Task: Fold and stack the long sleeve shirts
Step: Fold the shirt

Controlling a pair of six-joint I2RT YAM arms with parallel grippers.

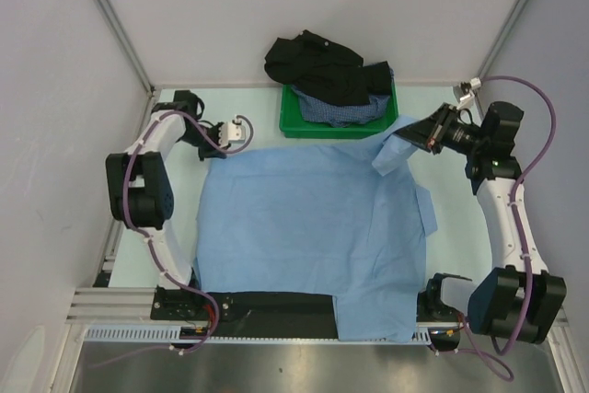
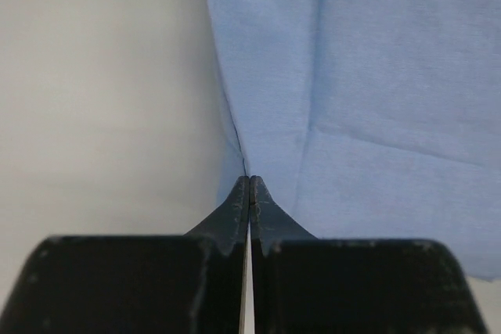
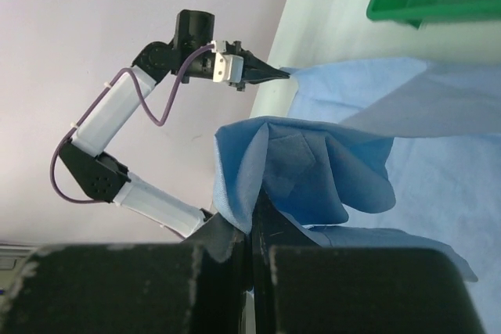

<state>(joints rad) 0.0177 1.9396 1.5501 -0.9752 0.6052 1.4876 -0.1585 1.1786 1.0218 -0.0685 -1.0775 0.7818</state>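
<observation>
Where the right pincer (image 3: 253,220) grips, the soft blue shirt (image 1: 304,227) bunches.

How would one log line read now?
left gripper: shut on light blue shirt edge | right gripper: shut on its raised corner

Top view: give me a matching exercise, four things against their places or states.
1. blue shirt
2. black shirt
3. checked shirt
4. right gripper

A. piled on top, spilling over the tray's far edge
B. in the tray, under another shirt
C. spread across the table
D. shut on a raised corner of cloth

Pairs: 1-C, 2-A, 3-B, 4-D
</observation>
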